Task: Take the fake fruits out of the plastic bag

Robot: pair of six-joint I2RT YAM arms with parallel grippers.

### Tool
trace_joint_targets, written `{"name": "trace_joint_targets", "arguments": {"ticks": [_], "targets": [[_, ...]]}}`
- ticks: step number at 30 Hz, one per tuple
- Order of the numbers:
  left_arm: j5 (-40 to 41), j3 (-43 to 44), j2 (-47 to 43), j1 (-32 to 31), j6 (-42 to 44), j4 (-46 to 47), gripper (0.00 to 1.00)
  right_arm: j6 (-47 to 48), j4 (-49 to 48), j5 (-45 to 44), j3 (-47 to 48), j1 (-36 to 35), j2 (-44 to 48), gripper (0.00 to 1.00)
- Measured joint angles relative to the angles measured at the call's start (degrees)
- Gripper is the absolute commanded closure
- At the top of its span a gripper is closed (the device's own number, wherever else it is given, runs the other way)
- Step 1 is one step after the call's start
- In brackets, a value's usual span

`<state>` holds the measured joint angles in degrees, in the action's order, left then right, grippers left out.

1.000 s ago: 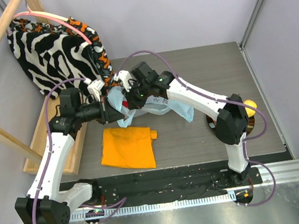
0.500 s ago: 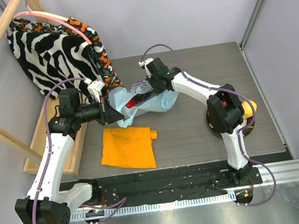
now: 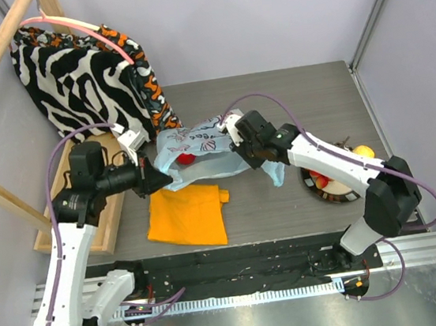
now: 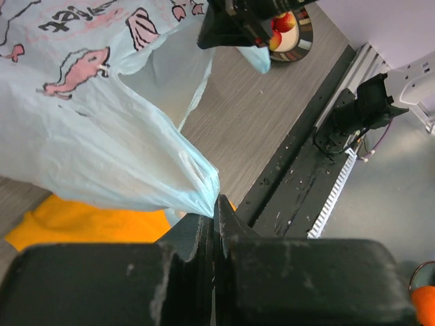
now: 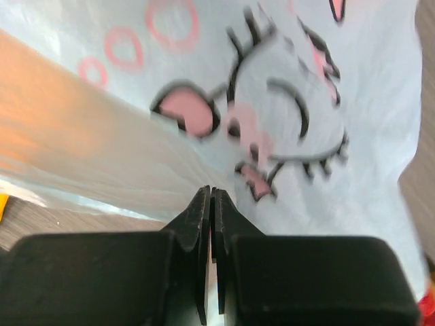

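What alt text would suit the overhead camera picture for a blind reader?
A robot's left end effector and right end effector, each shut on it, hold a translucent pale blue plastic bag with a pink cartoon print between them over a grey table. A red fake fruit shows through the bag; a folded orange cloth lies nearer the robot's base.

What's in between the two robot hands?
The plastic bag stretches between the left gripper and right gripper, a red fruit showing through it. The top view shows that.

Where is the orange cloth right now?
In the top view the orange cloth lies on the table, left of centre, just on the near side of the plastic bag.
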<state>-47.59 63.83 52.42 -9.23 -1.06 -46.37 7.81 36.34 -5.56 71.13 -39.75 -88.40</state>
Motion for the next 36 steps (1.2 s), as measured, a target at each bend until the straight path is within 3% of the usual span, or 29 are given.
{"name": "trace_joint_targets", "arguments": {"ticks": [8,10,14,17,23,36], "targets": [[-0.1,-0.1,5.2,0.0,-1.5,1.7,1.00,2.8,-4.5,1.9,11.7,0.3,-16.2,0.93],[-0.1,-0.2,5.9,0.0,-2.0,2.1,1.00,2.8,-5.5,1.7,13.8,0.4,-20.5,0.89],[0.1,-0.3,5.5,0.0,-1.9,2.3,1.00,1.5,-4.8,2.9,17.9,0.4,-24.5,0.50],[0.6,-1.0,4.6,0.0,-1.5,1.2,1.00,-1.1,-4.8,6.8,23.8,0.3,-26.6,0.38],[0.6,-3.1,1.8,0.0,-0.9,-2.1,1.00,-6.7,-7.2,13.6,34.7,-2.7,-30.8,0.01],[0.6,-3.7,2.1,0.0,-0.2,-2.4,1.00,-12.8,-7.8,6.1,43.6,-9.4,-43.6,0.00]]}}
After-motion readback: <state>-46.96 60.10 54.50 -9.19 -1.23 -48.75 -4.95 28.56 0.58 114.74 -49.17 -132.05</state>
